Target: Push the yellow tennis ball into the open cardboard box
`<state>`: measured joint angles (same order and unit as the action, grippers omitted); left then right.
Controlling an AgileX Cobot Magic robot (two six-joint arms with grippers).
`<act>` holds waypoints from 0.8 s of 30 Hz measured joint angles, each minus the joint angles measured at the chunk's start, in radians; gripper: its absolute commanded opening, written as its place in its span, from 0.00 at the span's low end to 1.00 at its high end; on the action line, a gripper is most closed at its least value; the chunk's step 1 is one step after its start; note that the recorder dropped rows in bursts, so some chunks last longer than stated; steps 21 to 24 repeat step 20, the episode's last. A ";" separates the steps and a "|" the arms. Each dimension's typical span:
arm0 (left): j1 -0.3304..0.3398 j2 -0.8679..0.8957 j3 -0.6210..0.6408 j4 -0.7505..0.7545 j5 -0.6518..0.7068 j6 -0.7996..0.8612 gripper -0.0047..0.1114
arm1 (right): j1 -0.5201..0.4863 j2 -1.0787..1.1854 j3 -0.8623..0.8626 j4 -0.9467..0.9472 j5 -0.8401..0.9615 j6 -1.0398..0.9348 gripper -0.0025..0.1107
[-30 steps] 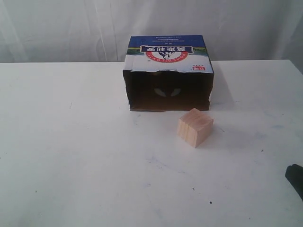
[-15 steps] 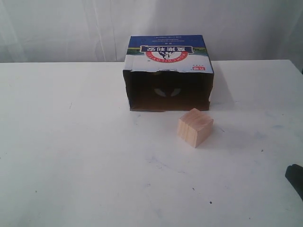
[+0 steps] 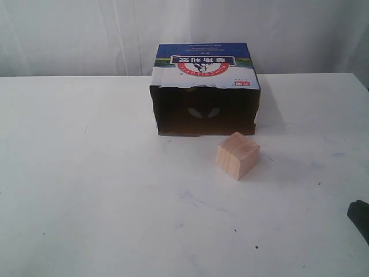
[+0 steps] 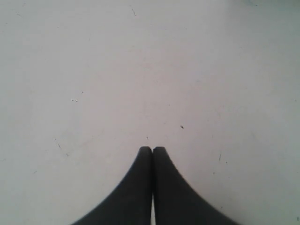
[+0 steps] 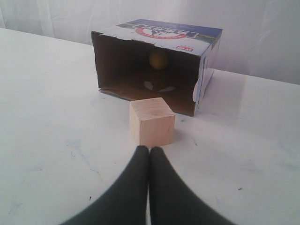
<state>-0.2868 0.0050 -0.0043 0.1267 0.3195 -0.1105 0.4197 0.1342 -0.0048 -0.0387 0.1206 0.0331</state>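
Observation:
The open cardboard box (image 3: 204, 86) lies on its side at the back of the white table, its dark mouth facing forward; the right wrist view shows the box (image 5: 206, 65) too. Deep inside it sits the yellow tennis ball (image 5: 159, 59), dim in the shadow; the exterior view does not show the ball. My right gripper (image 5: 149, 149) is shut and empty, its tips pointing at the wooden cube; only a dark part of that arm (image 3: 360, 216) shows at the right edge of the exterior view. My left gripper (image 4: 152, 149) is shut and empty over bare table.
A pale wooden cube (image 3: 237, 154) stands on the table just in front of the box's right half, cube (image 5: 152, 121) between my right gripper and the box mouth. White curtain hangs behind the table.

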 measured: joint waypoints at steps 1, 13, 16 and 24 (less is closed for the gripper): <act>0.000 0.000 0.000 0.000 0.000 0.000 0.04 | 0.000 0.000 0.000 0.000 0.000 0.000 0.02; 0.000 0.000 0.000 0.000 0.000 0.000 0.04 | 0.000 0.000 0.000 0.000 0.000 0.011 0.02; 0.000 0.000 0.000 0.000 0.000 0.000 0.04 | 0.000 0.000 0.000 0.000 0.000 0.011 0.02; 0.000 0.000 0.000 0.000 0.000 0.000 0.04 | 0.000 0.000 0.000 0.000 0.000 0.011 0.02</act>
